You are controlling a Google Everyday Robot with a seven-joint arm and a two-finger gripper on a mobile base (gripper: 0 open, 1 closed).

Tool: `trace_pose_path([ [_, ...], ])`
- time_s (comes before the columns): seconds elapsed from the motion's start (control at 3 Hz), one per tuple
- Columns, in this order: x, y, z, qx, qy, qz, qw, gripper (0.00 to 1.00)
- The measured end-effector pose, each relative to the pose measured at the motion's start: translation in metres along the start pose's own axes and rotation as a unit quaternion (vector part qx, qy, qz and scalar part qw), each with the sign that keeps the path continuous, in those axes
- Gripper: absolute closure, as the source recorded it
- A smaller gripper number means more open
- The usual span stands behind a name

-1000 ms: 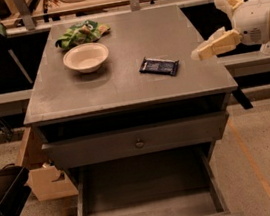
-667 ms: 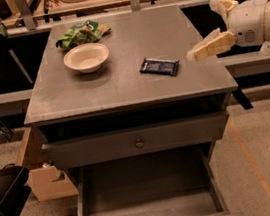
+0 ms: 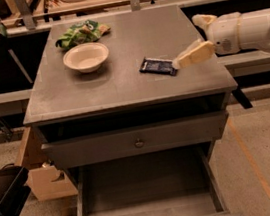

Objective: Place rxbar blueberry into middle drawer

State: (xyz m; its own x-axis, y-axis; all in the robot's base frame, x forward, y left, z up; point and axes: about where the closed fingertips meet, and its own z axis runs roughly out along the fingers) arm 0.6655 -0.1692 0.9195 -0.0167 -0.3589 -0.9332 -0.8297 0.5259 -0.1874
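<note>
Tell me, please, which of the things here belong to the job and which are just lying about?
Part of the job:
- blue bar, lying on the cabinet top
- open drawer, pulled out below
- gripper, at the bar's right end

Just lying about:
- bowl
- green snack bag
- drawer front with knob

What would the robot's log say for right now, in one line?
hand: low over cabinet top, at end of rxbar blueberry | rxbar blueberry: lying flat, not lifted | middle drawer: pulled open, bar not in it
</note>
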Motion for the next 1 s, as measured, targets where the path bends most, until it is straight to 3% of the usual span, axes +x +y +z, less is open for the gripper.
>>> trace_pose_path([
  [1.0, 0.045, 0.0, 0.081, -0.059, 0.024, 0.012, 0.9979, 0.0],
])
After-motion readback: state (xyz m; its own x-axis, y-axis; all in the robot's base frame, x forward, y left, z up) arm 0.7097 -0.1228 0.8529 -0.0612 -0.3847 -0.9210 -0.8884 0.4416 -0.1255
